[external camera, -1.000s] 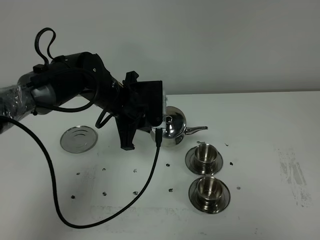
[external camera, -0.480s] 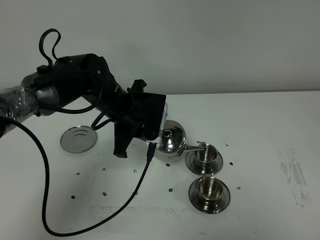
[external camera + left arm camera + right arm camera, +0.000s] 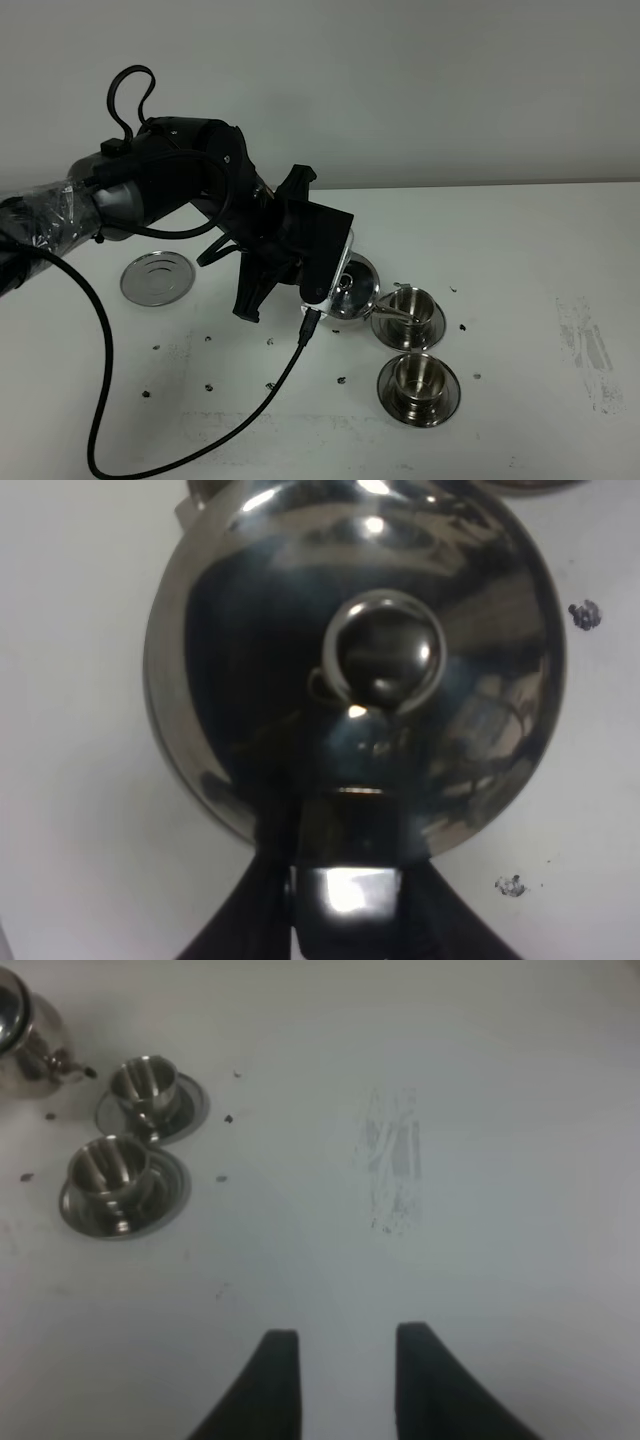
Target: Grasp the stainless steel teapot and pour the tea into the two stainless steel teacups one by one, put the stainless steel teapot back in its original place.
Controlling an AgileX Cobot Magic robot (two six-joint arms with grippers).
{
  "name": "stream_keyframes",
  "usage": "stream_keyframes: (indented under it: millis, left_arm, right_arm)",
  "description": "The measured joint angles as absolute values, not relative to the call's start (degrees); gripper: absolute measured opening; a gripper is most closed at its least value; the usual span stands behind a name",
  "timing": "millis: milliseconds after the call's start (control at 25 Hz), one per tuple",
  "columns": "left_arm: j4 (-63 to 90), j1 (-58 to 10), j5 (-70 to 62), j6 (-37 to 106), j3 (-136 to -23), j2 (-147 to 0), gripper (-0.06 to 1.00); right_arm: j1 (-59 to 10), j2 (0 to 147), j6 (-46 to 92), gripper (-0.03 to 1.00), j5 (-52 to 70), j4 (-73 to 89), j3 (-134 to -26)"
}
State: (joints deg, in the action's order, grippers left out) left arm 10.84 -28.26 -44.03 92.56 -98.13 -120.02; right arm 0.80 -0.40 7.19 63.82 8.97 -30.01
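Pouring step under way, by the look of it: gripping the loop handle (image 3: 345, 895) of the stainless steel teapot (image 3: 352, 285) w/ the left gripper (image 3: 345, 875), jaws clamped on that handle, pot apparently held off the table (image 3: 520, 260) and leaning over so gravity can bring tea to the spout. Hanging just beside the farther teacup (image 3: 408, 306), well apart from the steel disc (image 3: 157, 278), its resting place. Pointing the thin spout (image 3: 388, 309) toward the robot's right & downward, tip at the cup's rim; cannot tell whether tea is running. Tilting the pot's base-to-knob axis well off upright, lid knob (image 3: 383, 650) facing the wrist cam. Waiting its turn, prob.: the nearer teacup (image 3: 418, 375). Idling out of the way over bare table: right gripper (image 3: 340, 1380), jaws narrowly apart, empty.
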Motion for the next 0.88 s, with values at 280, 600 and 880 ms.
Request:
stream_keyframes:
  millis: [280,600,880]
  left_arm:
    - [8.40,-29.72,-45.86,94.90,-98.13,-120.02,0.24]
    - [4.12,-31.77,-45.91,95.18,-98.13,-120.02,0.24]
    - [2.06,-32.80,-45.77,95.19,-98.13,-120.02,0.24]
  right_arm:
    - [0.80,-0.40,7.19,0.22,63.82,8.97,-30.01]
    - [0.80,-0.40,7.19,0.22,63.82,8.97,-30.01]
    - [0.80,-0.40,7.19,0.22,63.82,8.97,-30.01]
